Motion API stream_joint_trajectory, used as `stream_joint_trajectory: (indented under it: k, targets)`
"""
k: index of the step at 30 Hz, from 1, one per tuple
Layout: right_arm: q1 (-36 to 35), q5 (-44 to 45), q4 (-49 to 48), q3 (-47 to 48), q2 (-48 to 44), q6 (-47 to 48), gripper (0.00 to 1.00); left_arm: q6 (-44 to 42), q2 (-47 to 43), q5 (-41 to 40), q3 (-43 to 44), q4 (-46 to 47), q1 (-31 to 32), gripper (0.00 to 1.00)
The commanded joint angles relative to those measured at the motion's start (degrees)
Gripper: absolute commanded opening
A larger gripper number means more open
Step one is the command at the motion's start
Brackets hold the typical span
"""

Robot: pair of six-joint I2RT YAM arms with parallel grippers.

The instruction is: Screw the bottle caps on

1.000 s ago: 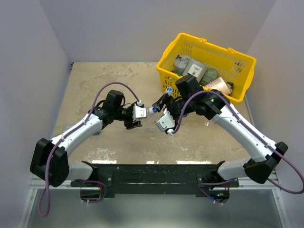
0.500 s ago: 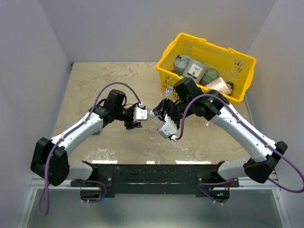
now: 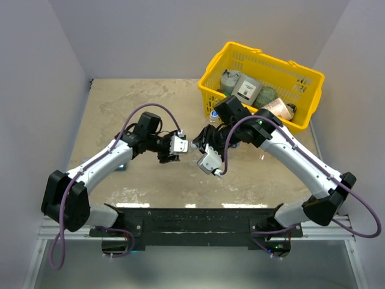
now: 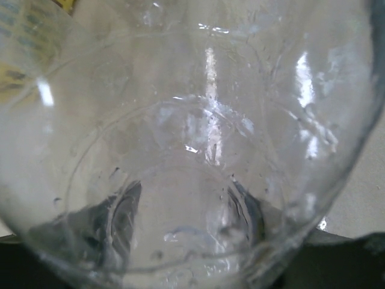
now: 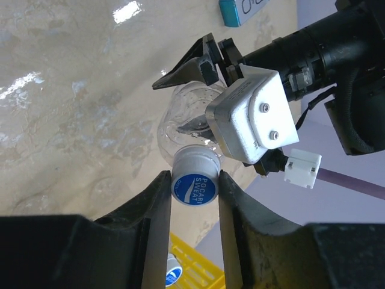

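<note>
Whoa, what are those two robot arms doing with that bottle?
They are working together to put a cap on. The left gripper holds a clear bottle above the table. The right gripper is shut on a blue cap sitting on the bottle's neck, probably to twist it. You cannot tell yet if it is tight.

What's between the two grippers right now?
A clear bottle, gripped by the left gripper, its blue cap pinched in the right gripper. The right wrist view shows it.

Small clear plastic bottle (image 5: pixel 183 129) btw my L gripper (image 5: pixel 187 99) & R gripper (image 5: pixel 194 180), round blue plastic cap (image 5: pixel 194 186) on its mouth; yellow plastic basket (image 3: pixel 215 63) behind, 1 o'clock.
</note>
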State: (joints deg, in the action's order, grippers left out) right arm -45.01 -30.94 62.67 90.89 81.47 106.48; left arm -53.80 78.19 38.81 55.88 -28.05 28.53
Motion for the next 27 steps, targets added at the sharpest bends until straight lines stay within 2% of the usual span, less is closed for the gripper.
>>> stream_joint_trajectory:
  k: [1,2,3,4,5,6,7,8,9,10,11,12,13,15,16,19,22,27]
  targets:
    - [-0.34,0.53,2.65,5.95,3.95,-14.07,0.00,7.51,-1.02,-2.49,2.31,10.32,0.21,0.00]
    - [-0.25,1.31,0.71,7.01,7.18,-22.28,0.00,11.14,-2.59,-4.68,-0.04,14.56,0.21,0.00]
    - [-0.25,1.67,0.35,11.46,9.56,-29.67,0.00,14.83,-3.74,-10.27,-1.72,19.13,0.21,0.00]
    - [-0.16,2.63,2.26,14.28,12.63,-43.76,0.00,24.61,-6.53,-14.33,-3.74,30.92,0.29,0.00]
    - [0.10,4.55,2.62,19.27,17.53,-51.12,0.00,28.88,-8.04,-18.64,-8.02,36.17,0.29,0.00]
    - [1.84,3.70,4.11,21.58,20.10,-56.33,0.00,31.89,-9.36,-26.51,-9.54,39.97,0.29,0.00]
    - [3.25,2.65,5.60,23.17,21.87,-66.91,0.00,38.53,-12.33,-31.29,-12.26,46.53,0.38,0.00]
    - [4.75,1.25,5.18,24.58,23.28,-72.58,0.00,40.86,-13.84,-35.69,-13.68,49.99,0.38,0.00]
    - [7.98,-2.51,5.09,25.03,25.99,-77.34,0.00,41.49,-15.42,-40.69,-14.91,52.81,0.64,0.00]
    - [9.49,-4.90,4.74,25.21,27.15,-86.43,0.00,39.67,-17.44,-42.83,-17.01,58.49,1.43,0.00]
    - [10.90,-6.49,3.17,23.04,27.86,-91.66,0.00,37.39,-17.81,-44.94,-17.64,60.81,3.96,0.00]
    - [12.74,-9.46,0.28,21.10,27.60,-95.36,0.00,34.49,-17.90,-48.79,-17.99,62.58,5.46,0.00]
    - [13.11,-11.41,-0.44,19.51,27.43,-100.71,0.00,27.85,-16.94,-50.39,-17.56,64.07,6.78,0.00]
    - [13.29,-15.36,-2.28,15.38,26.29,-105.13,0.00,22.54,-15.62,-53.29,-17.21,64.09,9.08,0.00]
    - [13.02,-15.55,-2.55,14.15,25.93,-108.20,0.00,16.33,-14.48,-54.09,-18.16,65.05,9.52,0.00]
    - [13.55,-17.75,-2.91,12.99,26.28,-108.94,0.00,5.33,-12.89,-58.31,-22.98,71.52,10.75,0.00]
    - [14.16,-20.73,-3.87,14.31,26.98,-109.64,0.00,2.30,-12.63,-60.78,-25.72,73.76,10.66,0.00]
    - [14.43,-23.29,-4.58,16.94,27.69,-109.30,0.00,5.28,-13.15,-61.57,-26.26,69.81,10.49,0.00]
